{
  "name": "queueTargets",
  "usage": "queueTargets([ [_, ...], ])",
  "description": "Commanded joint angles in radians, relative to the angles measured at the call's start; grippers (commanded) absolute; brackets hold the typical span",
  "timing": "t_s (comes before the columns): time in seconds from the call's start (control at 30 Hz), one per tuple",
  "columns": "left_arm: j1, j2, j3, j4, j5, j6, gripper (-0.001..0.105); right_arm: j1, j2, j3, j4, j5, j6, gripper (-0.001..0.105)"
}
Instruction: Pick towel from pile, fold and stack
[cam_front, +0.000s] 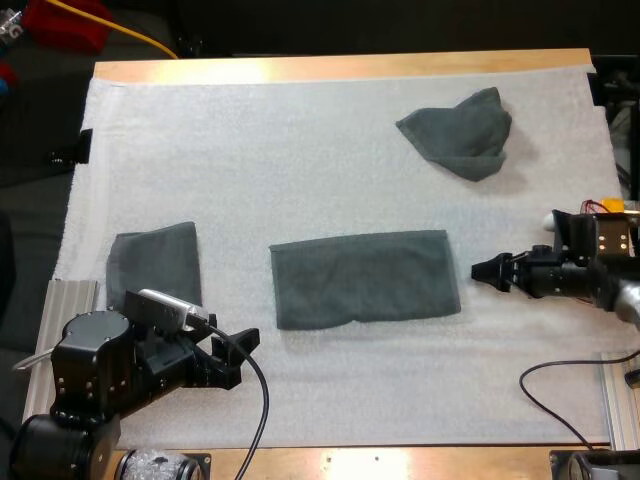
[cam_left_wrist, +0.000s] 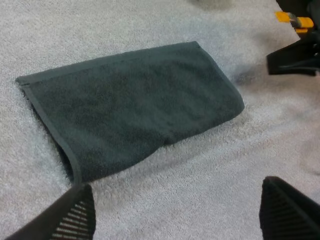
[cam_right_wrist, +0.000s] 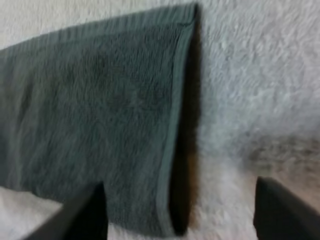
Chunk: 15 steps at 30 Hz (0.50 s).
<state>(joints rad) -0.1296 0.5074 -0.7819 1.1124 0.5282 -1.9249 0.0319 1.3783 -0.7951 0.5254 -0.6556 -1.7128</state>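
Note:
A dark grey-green towel (cam_front: 365, 278), folded into a long rectangle, lies flat in the middle of the mat. A crumpled towel (cam_front: 458, 132) sits at the far right. At the left lies a small folded towel (cam_front: 155, 262). My left gripper (cam_front: 238, 358) hovers open just short of the long towel's near left corner; its wrist view shows that towel (cam_left_wrist: 130, 105) ahead of the spread fingers (cam_left_wrist: 75, 215). My right gripper (cam_front: 485, 270) stands open off the towel's right end, whose hemmed edge (cam_right_wrist: 175, 125) runs between its fingers (cam_right_wrist: 85, 215). Nothing is held.
The white mat (cam_front: 300, 170) covers most of the wooden table. Metal rails stand at the near left (cam_front: 70, 298) and near right (cam_front: 620, 400) table edges. The other arm's gripper (cam_left_wrist: 292, 57) shows beyond the towel's far end in the left wrist view.

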Motion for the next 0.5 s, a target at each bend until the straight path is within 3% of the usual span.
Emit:
queueTargets([
  [0.0, 0.001, -0.006, -0.006, -0.016, 0.008, -0.007, 0.066, -0.006, 0.021, -0.007, -0.011, -0.035, -0.002, 0.061],
  [0.47, 0.001, -0.006, -0.006, -0.016, 0.008, -0.007, 0.066, -0.002, 0.228, -0.007, -0.168, -0.192, 0.126, 0.061],
])
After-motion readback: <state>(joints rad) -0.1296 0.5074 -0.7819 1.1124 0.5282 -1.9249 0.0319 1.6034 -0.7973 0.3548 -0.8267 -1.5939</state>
